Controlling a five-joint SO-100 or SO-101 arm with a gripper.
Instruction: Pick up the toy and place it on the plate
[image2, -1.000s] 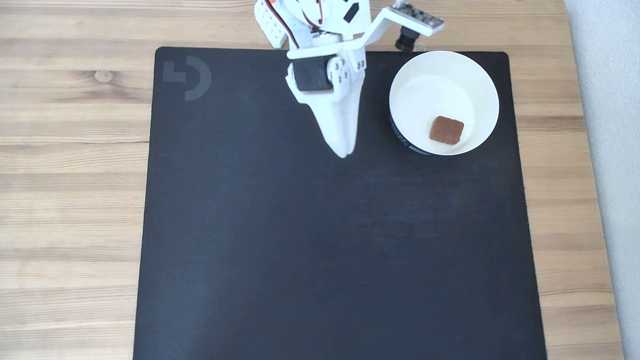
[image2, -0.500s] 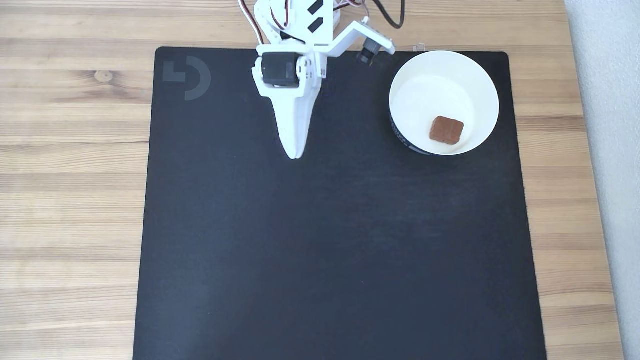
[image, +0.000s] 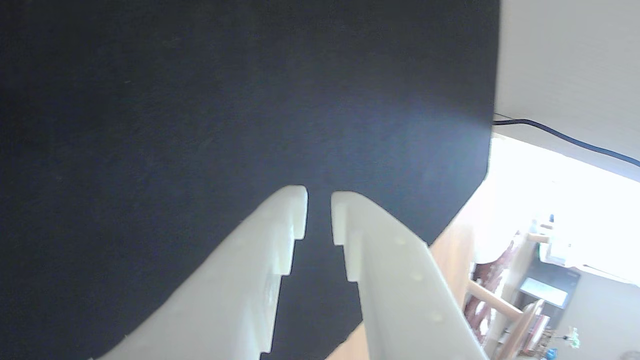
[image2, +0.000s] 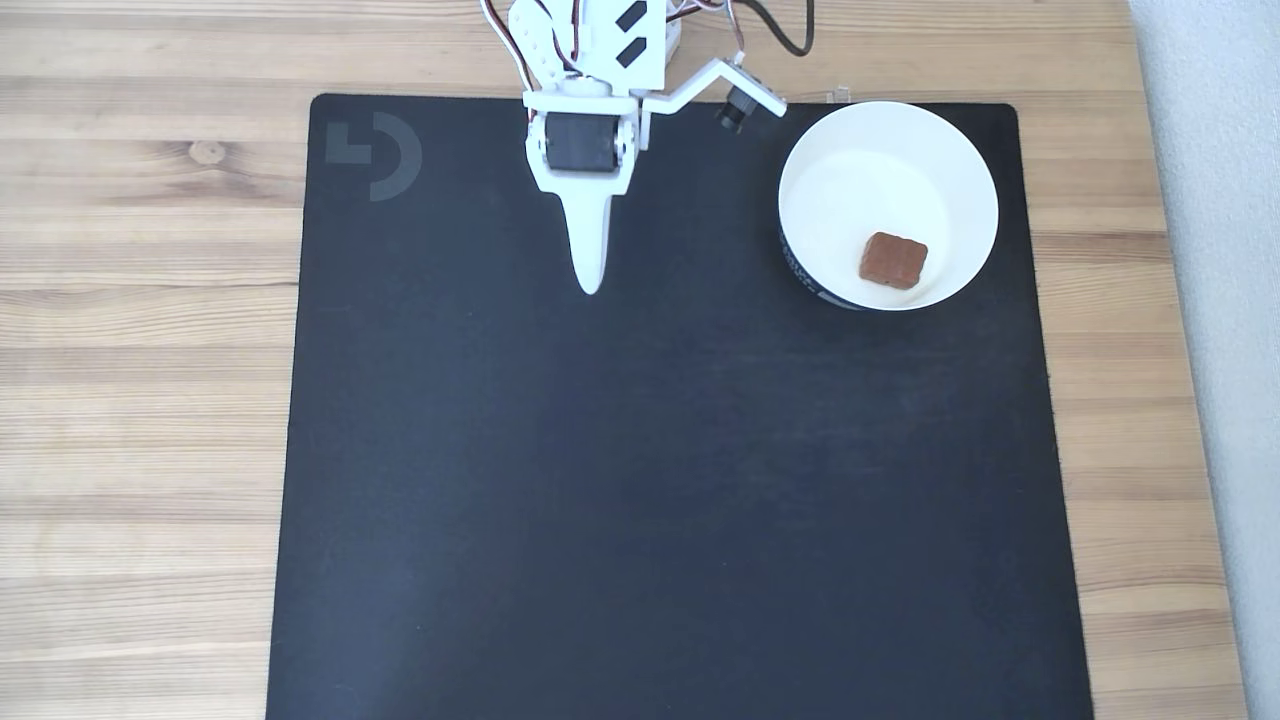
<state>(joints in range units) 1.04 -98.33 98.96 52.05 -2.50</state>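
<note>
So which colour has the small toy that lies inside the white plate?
Reddish-brown; the toy shows best in the fixed view, against the plate's plain white inside.

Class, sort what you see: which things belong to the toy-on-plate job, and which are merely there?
Job: small reddish-brown squarish toy block, lying inside; round white bowl-like plate; white two-finger hand, nothing held.
Merely there: black rectangular mat; wooden table; black cable.

Matt black cloth-like mat (image2: 660, 480) on a grained wooden surface (image2: 140, 300). Smooth white plastic end effector (image2: 588, 285). Plain white, faintly glossy plate (image2: 960, 170); rough reddish-brown toy (image2: 893, 260).
</note>
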